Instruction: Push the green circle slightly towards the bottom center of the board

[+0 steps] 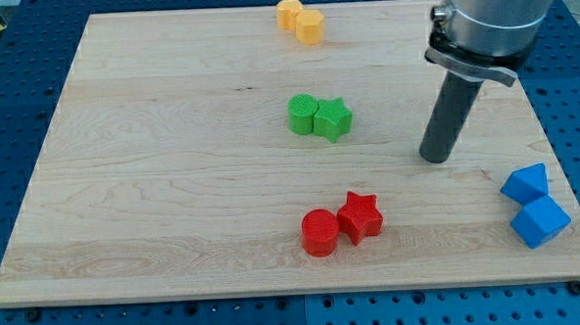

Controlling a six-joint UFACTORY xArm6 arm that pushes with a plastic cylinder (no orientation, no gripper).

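The green circle point(303, 114) sat at board centre, touching the green star point(333, 119) on its right. My tip point(434, 158), a bare rod holding nothing, stood well to the view's right. Best practice: approach from above the circle, clear of the star, and push briefly downward.

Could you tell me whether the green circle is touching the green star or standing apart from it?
Touching: the green circle sits right against the green star, no wood showing between. My tip is off to the view's right.
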